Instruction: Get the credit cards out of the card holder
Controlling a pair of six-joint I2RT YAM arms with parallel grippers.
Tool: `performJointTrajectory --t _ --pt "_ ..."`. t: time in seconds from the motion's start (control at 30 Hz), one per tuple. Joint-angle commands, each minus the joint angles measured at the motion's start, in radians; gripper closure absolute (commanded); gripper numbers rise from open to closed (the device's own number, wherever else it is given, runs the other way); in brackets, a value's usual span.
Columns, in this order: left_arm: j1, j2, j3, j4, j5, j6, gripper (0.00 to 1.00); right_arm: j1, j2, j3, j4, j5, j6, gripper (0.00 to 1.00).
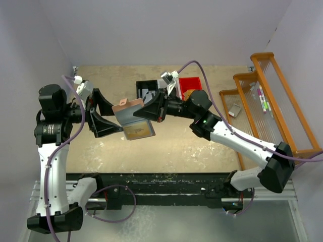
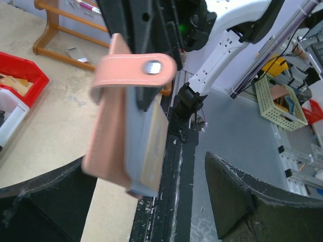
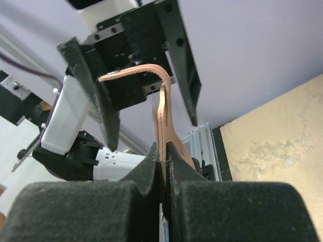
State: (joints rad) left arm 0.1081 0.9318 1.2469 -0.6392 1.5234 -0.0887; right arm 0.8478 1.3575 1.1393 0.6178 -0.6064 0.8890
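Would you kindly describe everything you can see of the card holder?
The card holder is a small folding wallet, salmon-pink and leather-like outside, blue-grey inside, with a tan panel on its inner face. Its snap tab, carrying a metal stud, arches over one end. It hangs in the air above the table. The right gripper is shut on one edge; the left gripper stands open around it, not touching it.
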Motion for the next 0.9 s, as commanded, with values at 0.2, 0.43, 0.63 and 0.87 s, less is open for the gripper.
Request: performJointTrajectory --t 0.2,0.43,0.63,0.87 --pt "-0.004 -0.058 0.003 -0.179 0.062 0.337 0.16 -0.004 -0.003 0.030 0.084 0.060 0.067 1.00" --pt "-0.004 -0.065 -0.156 0.295 -0.088 -0.202 0.67 0.016 0.060 0.001 0.241 0.056 0.167 1.00" --pt "-0.004 -0.089 -0.209 0.443 -0.088 -0.338 0.99 0.022 0.086 0.037 0.146 -0.023 0.117 0.92" --pt "-0.005 -0.034 -0.139 0.140 -0.019 -0.086 1.00 -0.006 0.163 0.361 -0.585 -0.225 -0.442 0.33"
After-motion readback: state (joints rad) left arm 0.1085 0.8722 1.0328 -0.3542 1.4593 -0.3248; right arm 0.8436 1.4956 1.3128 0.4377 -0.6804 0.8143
